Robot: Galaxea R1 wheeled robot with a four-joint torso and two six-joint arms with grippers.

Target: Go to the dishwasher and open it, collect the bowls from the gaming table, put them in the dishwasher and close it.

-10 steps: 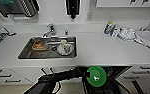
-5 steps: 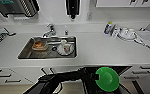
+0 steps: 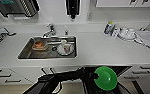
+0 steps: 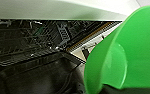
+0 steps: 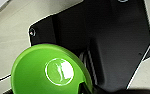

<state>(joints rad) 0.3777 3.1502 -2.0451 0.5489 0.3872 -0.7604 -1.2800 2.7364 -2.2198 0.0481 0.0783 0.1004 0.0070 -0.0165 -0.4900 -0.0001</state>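
A lime-green bowl [image 3: 105, 78] hangs in front of the open dishwasher [image 3: 123, 68], below the counter edge. My left arm reaches in from the lower left, and my left gripper [image 3: 93, 75] is shut on the bowl's rim. In the left wrist view this bowl [image 4: 131, 50] looms close beside the dishwasher's dark wire racks [image 4: 28, 45]. In the right wrist view a green bowl [image 5: 51, 72] sits close at my right gripper [image 5: 87, 88], rim pinched, above a pale tiled floor. The gaming table is out of view.
The white counter [image 3: 103, 50] runs across, with a steel sink [image 3: 23, 53] holding a brownish dish [image 3: 39, 45] and a white cup [image 3: 64, 44]. A tap [image 3: 50, 30] stands behind the sink. Bottles and plates [image 3: 126, 33] sit at the right. White drawers [image 3: 6, 76] flank the dishwasher.
My left arm has carried the green bowl to the right and slightly lower in front of the dishwasher opening. It has hardly moved over the last half second.
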